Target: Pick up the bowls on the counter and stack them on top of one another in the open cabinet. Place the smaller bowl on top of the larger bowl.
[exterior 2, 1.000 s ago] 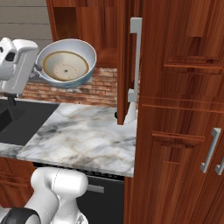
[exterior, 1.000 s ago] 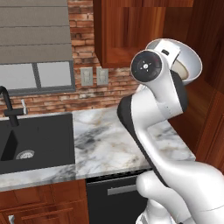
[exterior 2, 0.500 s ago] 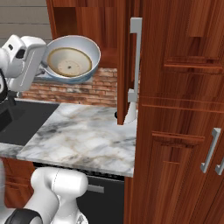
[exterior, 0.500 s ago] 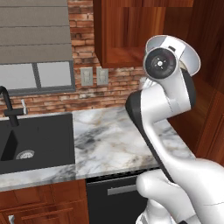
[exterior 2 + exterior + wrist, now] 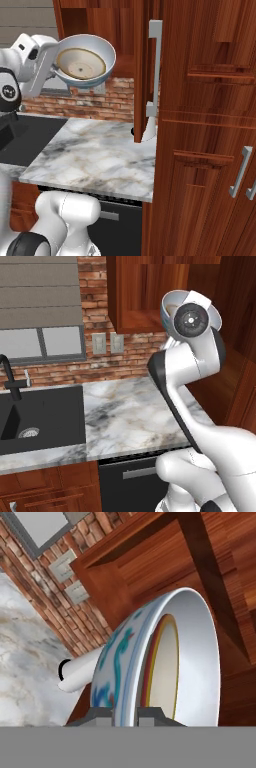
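Clamped on the rim of the white-and-blue bowl (image 5: 150, 662), the gripper (image 5: 125, 713) carries it with the tan bowl (image 5: 161, 677) nested inside. Left base view: the arm lifts both toward the open cabinet (image 5: 145, 318). Right base view: the stack hangs above the counter (image 5: 95, 160), left of the shelf.

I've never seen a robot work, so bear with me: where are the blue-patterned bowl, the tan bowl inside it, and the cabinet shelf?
blue-patterned bowl (image 5: 117, 662), hand view, outer wall
tan bowl (image 5: 80, 62), right base view, inner floor
cabinet shelf (image 5: 140, 320), left base view, bare shelf board
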### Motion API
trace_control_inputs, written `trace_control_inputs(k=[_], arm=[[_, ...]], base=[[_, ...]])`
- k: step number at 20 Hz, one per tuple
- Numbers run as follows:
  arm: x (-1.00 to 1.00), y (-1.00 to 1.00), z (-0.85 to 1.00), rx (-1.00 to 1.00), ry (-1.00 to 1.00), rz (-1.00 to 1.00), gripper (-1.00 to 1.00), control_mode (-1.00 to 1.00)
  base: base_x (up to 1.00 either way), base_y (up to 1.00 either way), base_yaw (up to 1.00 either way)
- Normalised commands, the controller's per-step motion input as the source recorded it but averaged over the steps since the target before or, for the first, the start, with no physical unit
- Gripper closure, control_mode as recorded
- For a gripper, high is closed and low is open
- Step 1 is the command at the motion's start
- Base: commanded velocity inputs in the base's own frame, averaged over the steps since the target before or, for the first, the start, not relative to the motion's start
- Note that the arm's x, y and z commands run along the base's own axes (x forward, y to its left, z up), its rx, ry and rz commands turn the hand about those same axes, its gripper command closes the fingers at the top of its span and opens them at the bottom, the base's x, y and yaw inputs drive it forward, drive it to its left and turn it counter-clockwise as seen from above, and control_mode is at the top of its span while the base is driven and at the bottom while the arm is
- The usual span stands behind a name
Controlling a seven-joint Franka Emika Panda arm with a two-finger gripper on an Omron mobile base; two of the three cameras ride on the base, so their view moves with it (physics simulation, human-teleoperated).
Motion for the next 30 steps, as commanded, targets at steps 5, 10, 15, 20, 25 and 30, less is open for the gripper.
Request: trace_control_inputs(k=[5,10,15,20,25,30], arm=[[0.21,-0.01,0.13,-0.01,-0.01,0.06,1.0,-1.0],[0.23,-0.04,0.08,-0.02,0.0,0.05,1.0,-1.0],[0.26,-0.12,0.04,-0.04,-0.01,0.02,1.0,-1.0],[0.26,-0.17,0.01,-0.04,0.0,0.01,1.0,-1.0],[0.26,-0.15,0.01,-0.03,0.0,0.01,1.0,-1.0],[0.28,-0.1,0.0,-0.03,0.0,0.01,1.0,-1.0]], base=[[0.0,0.0,0.0],[0.0,0.0,0.0],[0.0,0.0,0.0],[0.0,0.0,0.0],[0.0,0.0,0.0],[0.0,0.0,0.0]])
